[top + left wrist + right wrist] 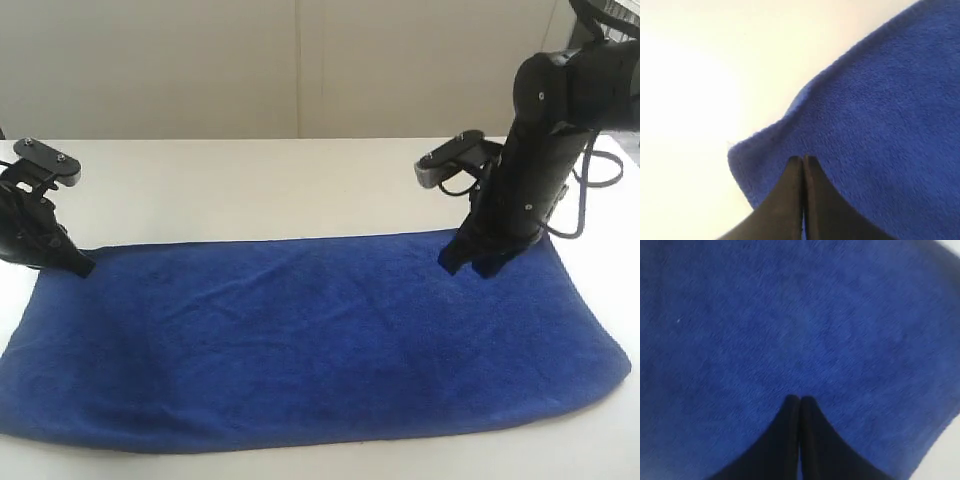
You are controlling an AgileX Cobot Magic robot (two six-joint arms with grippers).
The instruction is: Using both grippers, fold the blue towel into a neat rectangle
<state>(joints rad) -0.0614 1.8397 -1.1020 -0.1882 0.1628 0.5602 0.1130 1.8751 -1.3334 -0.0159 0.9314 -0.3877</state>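
The blue towel (310, 340) lies spread flat across the white table, its long edges running left to right. My left gripper (82, 266) sits at the towel's far left corner, jaws nearly shut, most likely with cloth pinched between them. In the left wrist view that gripper (803, 159) points over the stitched corner of the towel (880, 125). My right gripper (470, 265) hovers just inside the far edge near the right end, also shut. Its wrist view shows the gripper (800, 399) over plain towel (790, 315).
The white table (260, 185) runs back to a pale wall. Grey camera blocks (45, 160) (450, 160) stick out from the left wrist and the right wrist. Black cables (600, 170) loop beside the right arm. The towel's near edge lies close to the table front.
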